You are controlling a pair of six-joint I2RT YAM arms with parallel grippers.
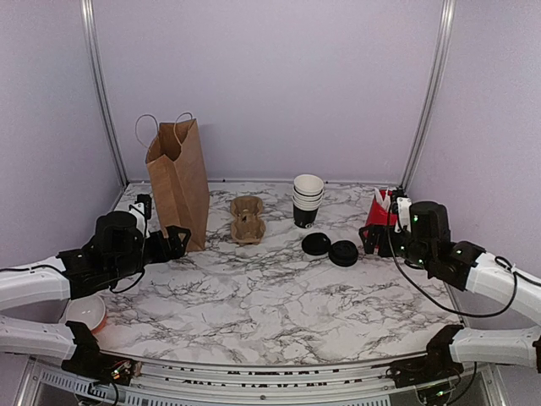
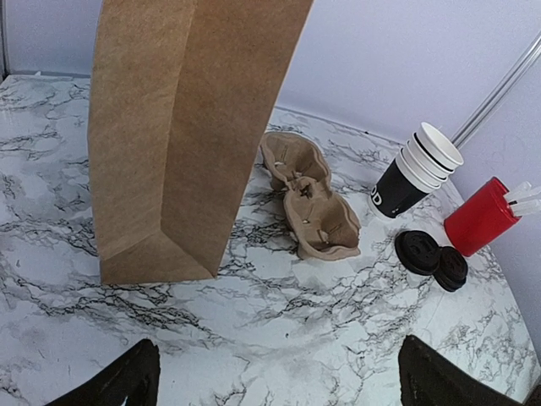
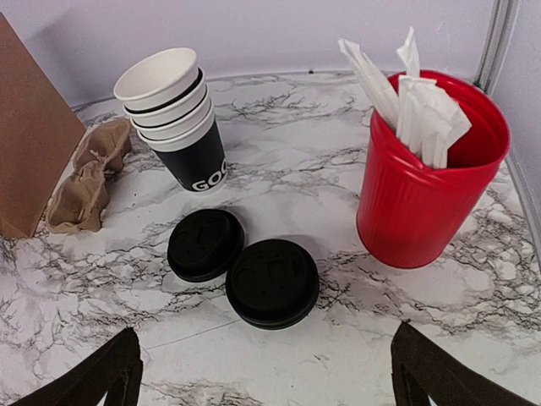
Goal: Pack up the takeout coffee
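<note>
Right gripper [image 3: 266, 372] is wide open and empty. The stack of paper cups stands upright to the left of the red cup [image 3: 427, 182]. Left gripper [image 2: 279, 376] is wide too, but much farther off.

You have one brown paper bag [image 1: 179, 182], one cardboard cup carrier [image 1: 248, 218] just right of it, then a stack of four black paper cups [image 3: 182, 135], two black lids [image 3: 205, 244] and one red cup [image 3: 431, 194] farther right.
</note>
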